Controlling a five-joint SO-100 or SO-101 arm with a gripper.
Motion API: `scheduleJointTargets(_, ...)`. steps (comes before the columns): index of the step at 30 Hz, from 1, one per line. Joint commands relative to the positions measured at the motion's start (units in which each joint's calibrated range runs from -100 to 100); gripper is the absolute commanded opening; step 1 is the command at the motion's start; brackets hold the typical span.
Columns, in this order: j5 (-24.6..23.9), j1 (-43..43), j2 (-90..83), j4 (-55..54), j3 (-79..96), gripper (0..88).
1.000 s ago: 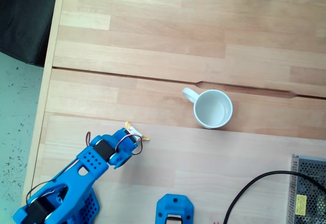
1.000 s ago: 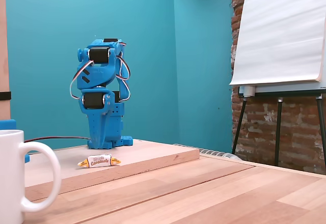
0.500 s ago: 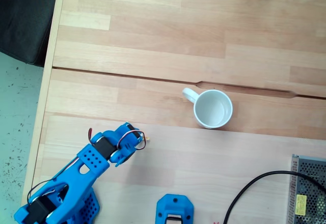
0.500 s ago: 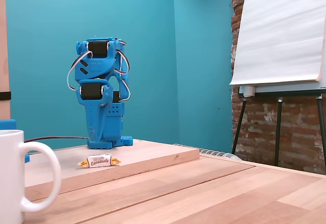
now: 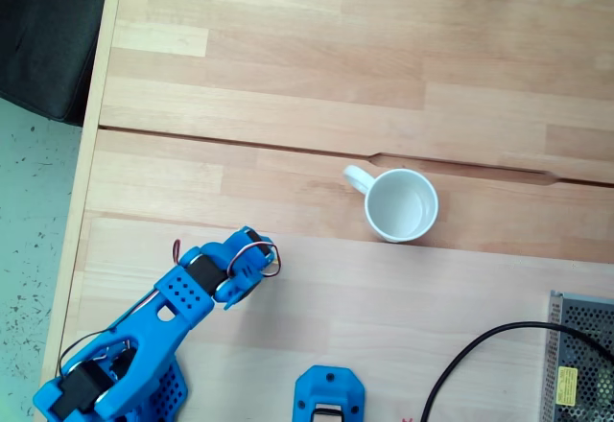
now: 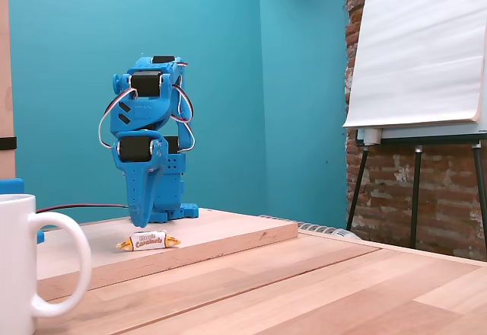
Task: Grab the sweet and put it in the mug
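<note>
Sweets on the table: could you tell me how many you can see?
1. The sweet lies on the raised wooden board in the low fixed view, just in front of the blue arm. From above, the arm hides it.

Bright blue 3D-printed plastic robot arm [image 6: 149, 152], seen in both fixed views. Black rectangular servo motors [image 6: 138, 148] sit inset at the joints. Thin red, white and dark looped servo cables [image 6: 183, 122] run along the links. One flat link bears a grid of small round holes [image 5: 178, 293]; the base shell [image 5: 165, 395] shows a perforated mesh pattern.
</note>
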Motion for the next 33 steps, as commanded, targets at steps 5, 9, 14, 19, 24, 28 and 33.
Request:
scheduleJointTargets(5,0.29,-0.33,-0.8,-2.07,0.92,7.6)
scheduleJointTargets(9,0.29,-0.4,-1.15,-2.07,0.92,7.8)
scheduleJointTargets(14,0.29,-0.76,-2.27,-1.91,1.37,8.6)
scheduleJointTargets(19,0.39,-0.4,-2.95,2.52,0.38,13.7)
scheduleJointTargets(24,1.32,-0.4,-3.04,4.38,0.3,19.4)
scheduleJointTargets(28,1.37,-0.33,-2.61,4.38,0.47,22.4)
scheduleJointTargets(33,1.42,-0.33,-2.01,4.3,1.54,23.8)
